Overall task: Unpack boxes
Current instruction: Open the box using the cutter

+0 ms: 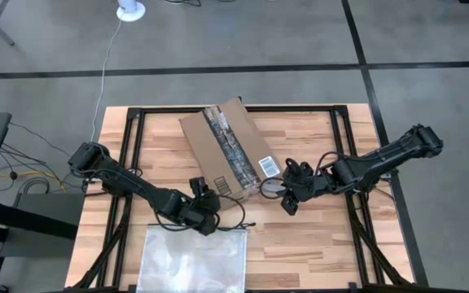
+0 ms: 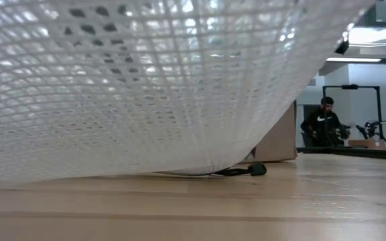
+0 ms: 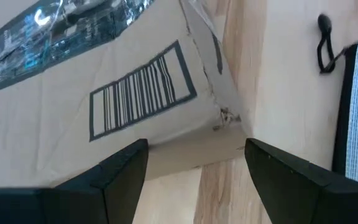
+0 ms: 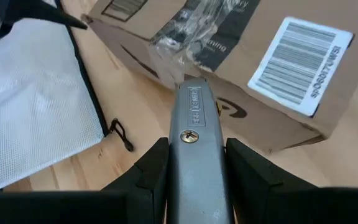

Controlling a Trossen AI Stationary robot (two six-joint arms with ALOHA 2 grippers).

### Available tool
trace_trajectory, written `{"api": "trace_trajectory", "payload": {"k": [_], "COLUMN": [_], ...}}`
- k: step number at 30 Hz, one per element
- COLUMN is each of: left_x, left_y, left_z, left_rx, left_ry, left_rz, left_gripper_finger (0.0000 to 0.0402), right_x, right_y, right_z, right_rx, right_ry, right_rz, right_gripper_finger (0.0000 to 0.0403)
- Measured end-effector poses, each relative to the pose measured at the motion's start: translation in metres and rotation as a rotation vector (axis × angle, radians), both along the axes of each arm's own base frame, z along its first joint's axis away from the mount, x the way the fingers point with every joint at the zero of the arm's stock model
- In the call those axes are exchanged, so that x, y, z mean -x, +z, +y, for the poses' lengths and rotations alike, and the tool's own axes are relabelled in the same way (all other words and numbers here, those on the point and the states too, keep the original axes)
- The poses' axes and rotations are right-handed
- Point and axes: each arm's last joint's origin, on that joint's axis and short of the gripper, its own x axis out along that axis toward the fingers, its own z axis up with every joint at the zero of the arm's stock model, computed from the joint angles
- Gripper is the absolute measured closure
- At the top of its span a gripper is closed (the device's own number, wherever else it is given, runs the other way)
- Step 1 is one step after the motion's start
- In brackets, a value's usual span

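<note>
Box [image 1: 228, 151] beside mesh bag [image 1: 192, 259].

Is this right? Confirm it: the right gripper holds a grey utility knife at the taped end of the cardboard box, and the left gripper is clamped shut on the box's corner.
One detail is wrong. The left gripper is open: the left wrist view shows its fingers spread, with the box's corner beyond the gap. The rest stands: the right gripper holds the grey utility knife at the taped end of the cardboard box.
</note>
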Motion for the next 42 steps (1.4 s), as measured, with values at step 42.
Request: {"api": "trace_trajectory", "payload": {"k": [42], "left_x": [-0.009], "left_y": [0.003], "left_z": [0.006], "left_rx": [0.035], "left_ry": [0.036], "left_rz": [-0.069], "left_gripper_finger": [0.0146], "right_x": [0.030], "right_y": [0.013], "right_z": [0.021], "right_rx": [0.026], "right_ry": [-0.120], "right_rz": [0.074], "right_gripper_finger": [0.0294]}}
